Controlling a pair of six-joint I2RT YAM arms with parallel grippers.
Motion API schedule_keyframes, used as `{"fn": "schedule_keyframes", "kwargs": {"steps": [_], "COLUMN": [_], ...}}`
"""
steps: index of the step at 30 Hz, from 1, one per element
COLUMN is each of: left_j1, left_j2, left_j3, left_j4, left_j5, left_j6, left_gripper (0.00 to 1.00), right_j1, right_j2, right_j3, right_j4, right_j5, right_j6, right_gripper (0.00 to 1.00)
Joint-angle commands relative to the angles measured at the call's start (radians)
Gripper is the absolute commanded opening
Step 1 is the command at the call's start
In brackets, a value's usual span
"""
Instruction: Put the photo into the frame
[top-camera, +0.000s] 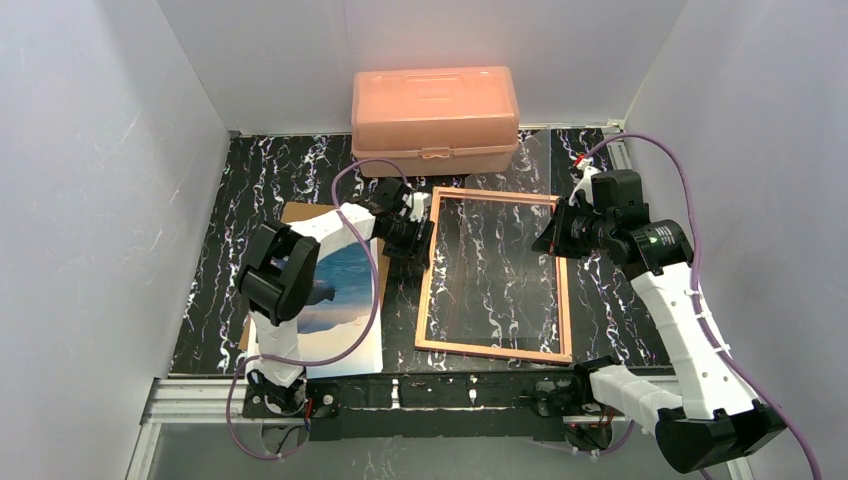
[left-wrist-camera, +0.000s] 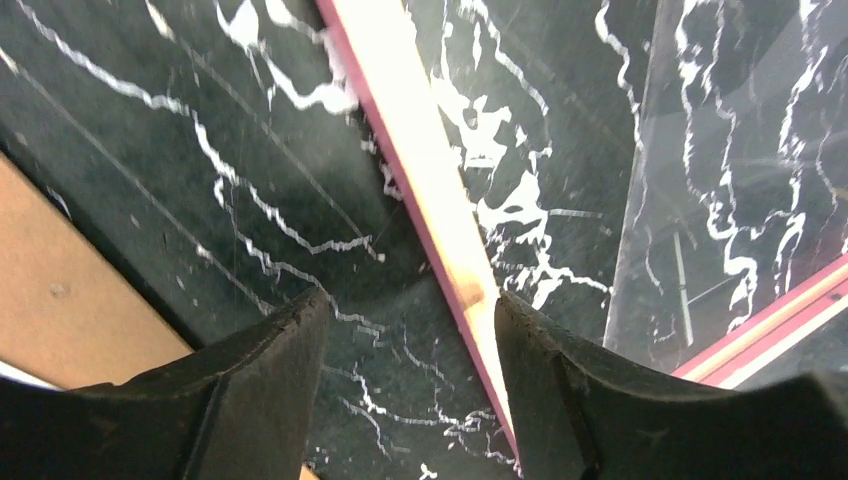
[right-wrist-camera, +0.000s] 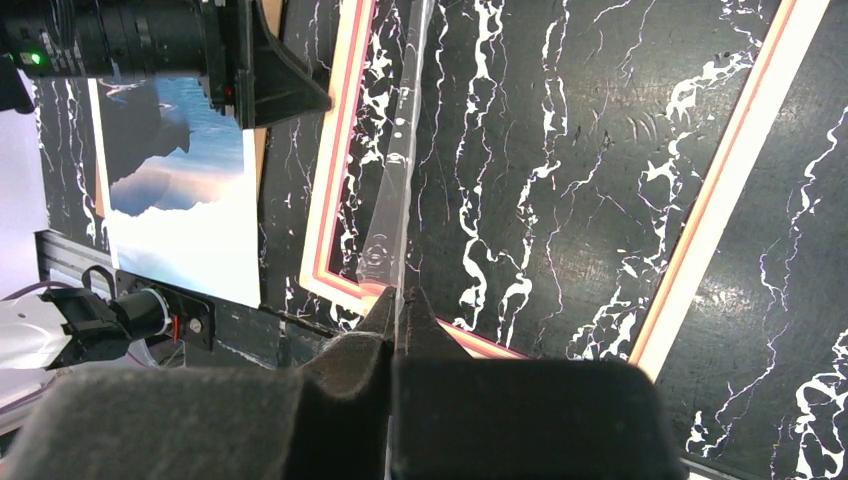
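The photo (top-camera: 345, 300), a print of blue sky, white cloud and a dark mountain, is seen lying picture side up on the left of the black marbled table (top-camera: 230, 250). It is outside the frame (top-camera: 490, 352) and partly hidden under the left arm. A brown backing board (top-camera: 300, 215) is laid beneath it, with its far end showing past the print.

Just to the right, the frame is laid flat in the middle of the table with its tan-orange back upward. Bare tabletop is seen through its opening.

The clear pane (right-wrist-camera: 385, 235) is not seated in the frame. It is held by one edge and appears raised at a tilt over the frame's right side. The right gripper (right-wrist-camera: 397, 300) is clenched on that edge.

The left gripper (left-wrist-camera: 410, 300) is partly open, grasping nothing, and is placed low over the frame's left rail near the far corner. The rail is seen between its fingers (left-wrist-camera: 270, 380), close to one of them.

A salmon-pink lidded box (top-camera: 435, 115) is set at the far edge.

The task is judged to be at an early stage, with nothing yet loaded. The pane has yet to be settled, the photo laid into the opening, and the board probably placed behind it.
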Motion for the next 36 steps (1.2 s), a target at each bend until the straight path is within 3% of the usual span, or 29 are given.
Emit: {"fn": "schedule_keyframes", "kwargs": {"steps": [1,10,17,26,36], "left_j1": [-0.012,-0.022,-0.021,0.015,0.155], "left_j2": [0.05,0.183,0.111,0.03,-0.032], "left_j3": [0.085,0.164,0.09,-0.015,-0.136], "left_j4": [-0.015,-0.056,-0.061,-0.078,-0.058], "left_j5": [0.02,-0.072,-0.196,-0.309,-0.275], "left_j6": [-0.009,-0.012,-0.049,-0.108,-0.202], "left_gripper": [0.61,0.49,0.18,0.15,0.13], "right_j1": [-0.001,-0.003,-0.003,-0.003,-0.004], "right_j2": [-0.016,-0.024,-0.023,-0.022,0.001], "right_j3": [0.041,0.051,0.039,0.011,-0.004], "right_j4": [0.017,0.011,0.036,0.083,0.163], "right_j5": [-0.001,0.001,-0.013,-0.046,-0.082], "right_j6": [-0.005,0.003,0.012,0.016,0.018], "right_gripper": [0.01,0.01,0.01,0.01,0.01]}}
